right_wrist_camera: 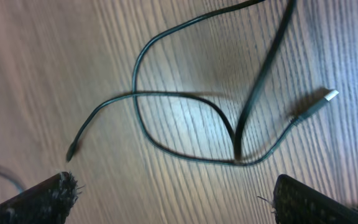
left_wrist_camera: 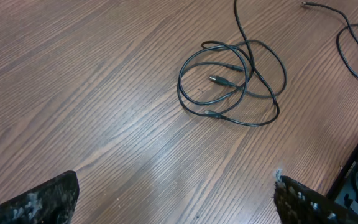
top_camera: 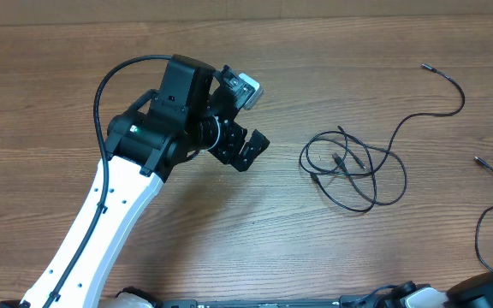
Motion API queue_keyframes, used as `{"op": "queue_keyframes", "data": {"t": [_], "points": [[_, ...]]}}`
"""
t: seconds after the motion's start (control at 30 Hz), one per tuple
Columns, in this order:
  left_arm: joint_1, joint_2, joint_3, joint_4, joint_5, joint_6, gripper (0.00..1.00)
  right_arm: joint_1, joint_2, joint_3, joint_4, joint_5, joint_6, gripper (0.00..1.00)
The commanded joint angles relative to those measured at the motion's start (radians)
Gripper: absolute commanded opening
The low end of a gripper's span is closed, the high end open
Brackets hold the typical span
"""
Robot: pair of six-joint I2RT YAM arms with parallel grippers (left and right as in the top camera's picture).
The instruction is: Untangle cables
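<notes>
The left claw is open: its two fingers stand wide apart and there is nothing between them. It hangs over the bare wood of the desk and points toward the coil of cables, which lies flat on the desk near the claw, not touching it. Behind the claw the black wrist is bent, and the white link of the left arm slopes down to the lower left corner of the overhead view. The right claw is open too. Its fingers are spread above a loose cable that crosses itself on the desk and ends in a silvery plug.
</notes>
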Motion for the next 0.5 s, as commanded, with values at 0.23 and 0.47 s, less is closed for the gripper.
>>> {"op": "queue_keyframes", "data": {"t": [0.23, 0.47], "points": [[0.005, -0.009, 0.013, 0.004, -0.003, 0.004, 1.00, 0.080, -0.275, 0.002, 0.057, -0.498, -0.340, 1.00], [0.005, -0.009, 0.013, 0.004, -0.003, 0.004, 1.00, 0.449, -0.216, 0.001, 0.072, -0.557, -0.530, 1.00]]}}
